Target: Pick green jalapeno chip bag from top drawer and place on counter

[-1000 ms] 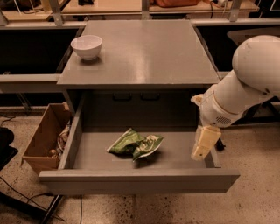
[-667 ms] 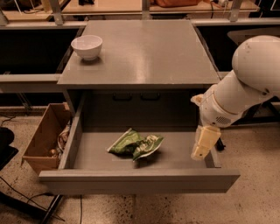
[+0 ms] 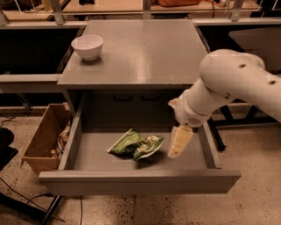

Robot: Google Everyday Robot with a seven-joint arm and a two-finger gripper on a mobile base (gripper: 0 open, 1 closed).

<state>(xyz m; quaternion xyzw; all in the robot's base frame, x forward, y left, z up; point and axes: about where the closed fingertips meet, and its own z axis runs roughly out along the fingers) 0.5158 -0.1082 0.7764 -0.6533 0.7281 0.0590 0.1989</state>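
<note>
Chip bag: the green jalapeno chip bag (image 3: 135, 146) lies on the floor of the pulled-out top drawer (image 3: 140, 181), near the middle and away from every wall.

Change: the bag lies just where it lay a second ago, in the same crumpled shape. The gripper (image 3: 178, 145) was then nearer the drawer's 3 o'clock wall. It has shifted toward 9 o'clock and now hangs just beside the bag. The white arm (image 3: 228, 83) has swung the same way.

Bag's look: wrinkled shiny foil lying flat, with its long side across the drawer. It has a darker green lobe toward 9 o'clock and a paler lobe with whitish patches toward 3 o'clock.

Gripper: pale yellowish, inside the drawer at 3 o'clock of the bag, pointing down and a little toward 7 o'clock. A thin strip of grey floor shows between it and the bag. It is open.

Drawer: a wide shallow grey box drawn out toward 6 o'clock, with a plain flat front panel.

Counter: the counter (image 3: 145, 48) is the smooth grey top at 12 o'clock of the drawer. A white bowl (image 3: 87, 46) stands near its 10 o'clock corner.

Around: an open cardboard box (image 3: 41, 140) sits on the speckled floor (image 3: 254, 197) at 9 o'clock of the drawer. A tan wooden tabletop (image 3: 109, 6) lies beyond the counter at 12 o'clock.
</note>
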